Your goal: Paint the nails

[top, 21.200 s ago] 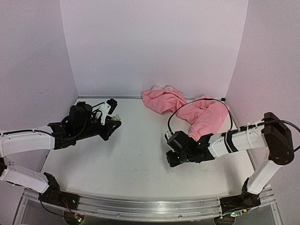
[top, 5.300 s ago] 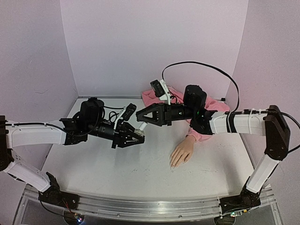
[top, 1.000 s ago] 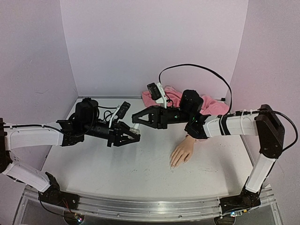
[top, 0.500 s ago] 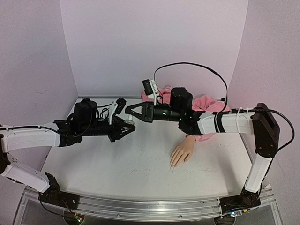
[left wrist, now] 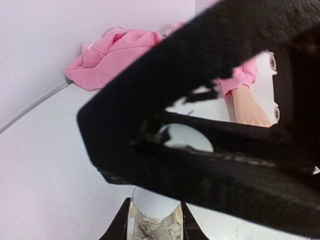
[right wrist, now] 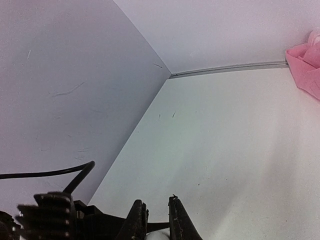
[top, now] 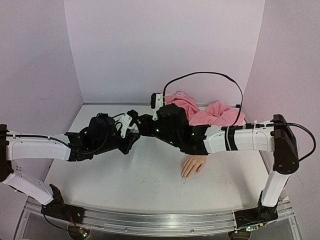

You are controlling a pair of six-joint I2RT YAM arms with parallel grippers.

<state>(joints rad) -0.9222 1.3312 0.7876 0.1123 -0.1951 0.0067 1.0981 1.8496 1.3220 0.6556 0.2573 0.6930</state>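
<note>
The left gripper [left wrist: 152, 225] was clenched on a small clear bottle [left wrist: 150, 232], holding it upright by its body above the left half of the surface [top: 150, 187]. The right arm reached across from the right side, and the right gripper [right wrist: 157, 221] was closed on the bottle's white cap [left wrist: 150, 202]. In the right wrist view a sliver of white showed between its two fingers. The two grippers met tip to tip in the overhead view (the bottle itself was hidden between them there).

The mannequin hand [top: 194, 165] lay palm down on the surface to the right of the grippers and apart from them, under the right forearm, with its fingers pointing toward the near edge. The nails [top: 184, 175] were at those fingertips, too small to make out one by one, and neither gripper was touching them. The wrist ran into a pink hoodie sleeve [top: 220, 114], which was bunched toward the back wall.
</note>
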